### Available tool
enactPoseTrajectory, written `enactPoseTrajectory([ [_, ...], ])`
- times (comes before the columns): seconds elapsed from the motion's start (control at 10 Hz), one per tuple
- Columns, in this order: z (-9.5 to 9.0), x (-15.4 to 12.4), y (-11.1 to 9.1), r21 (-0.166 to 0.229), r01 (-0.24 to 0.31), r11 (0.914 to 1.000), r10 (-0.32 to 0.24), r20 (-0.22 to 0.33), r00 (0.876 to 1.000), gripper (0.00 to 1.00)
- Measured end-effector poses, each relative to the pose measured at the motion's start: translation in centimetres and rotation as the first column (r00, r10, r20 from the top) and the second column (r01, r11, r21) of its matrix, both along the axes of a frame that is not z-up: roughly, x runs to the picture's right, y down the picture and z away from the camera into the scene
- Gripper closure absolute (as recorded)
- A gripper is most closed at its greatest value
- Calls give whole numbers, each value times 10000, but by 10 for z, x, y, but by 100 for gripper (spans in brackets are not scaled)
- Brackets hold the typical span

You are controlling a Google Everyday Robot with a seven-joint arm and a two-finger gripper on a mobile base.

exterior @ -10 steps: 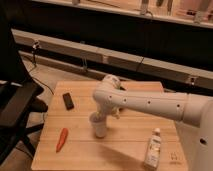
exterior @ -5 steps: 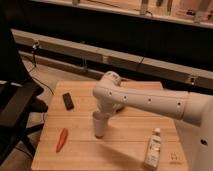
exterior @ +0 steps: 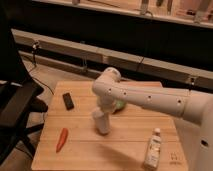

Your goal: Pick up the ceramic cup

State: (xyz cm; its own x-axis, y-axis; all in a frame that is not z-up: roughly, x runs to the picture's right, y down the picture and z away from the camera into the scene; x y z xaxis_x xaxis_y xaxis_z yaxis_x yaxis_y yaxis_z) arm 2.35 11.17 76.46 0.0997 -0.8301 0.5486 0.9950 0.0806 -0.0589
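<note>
Gripper (exterior: 102,120) low over mid-table (exterior: 125,147), down on the ceramic cup (exterior: 101,123); whether it is clamped cannot be told. Green bowl (exterior: 120,105) just behind the arm. Red chilli (exterior: 62,139) near left, black device (exterior: 68,101) far left, white bottle (exterior: 153,148) near right.

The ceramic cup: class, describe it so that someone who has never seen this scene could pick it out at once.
Start at the wooden table and follow the white robot arm down to its gripper near the table's middle. The ceramic cup is right below it, small, round and pale grey-white. The white bottle is taller, the orange carrot lies flat, and the green bowl is coloured.
</note>
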Motion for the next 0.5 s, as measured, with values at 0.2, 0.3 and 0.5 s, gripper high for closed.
enactPoseTrajectory([
  [0.2, -3, -1, -6, -11, 14, 10000, -13, 16, 10000, 93],
  [0.3, -2, -4, -6, -24, 37, 10000, -36, 41, 10000, 93],
  [0.5, -1, -4, -8, -2, 35, 10000, -35, 49, 10000, 93],
])
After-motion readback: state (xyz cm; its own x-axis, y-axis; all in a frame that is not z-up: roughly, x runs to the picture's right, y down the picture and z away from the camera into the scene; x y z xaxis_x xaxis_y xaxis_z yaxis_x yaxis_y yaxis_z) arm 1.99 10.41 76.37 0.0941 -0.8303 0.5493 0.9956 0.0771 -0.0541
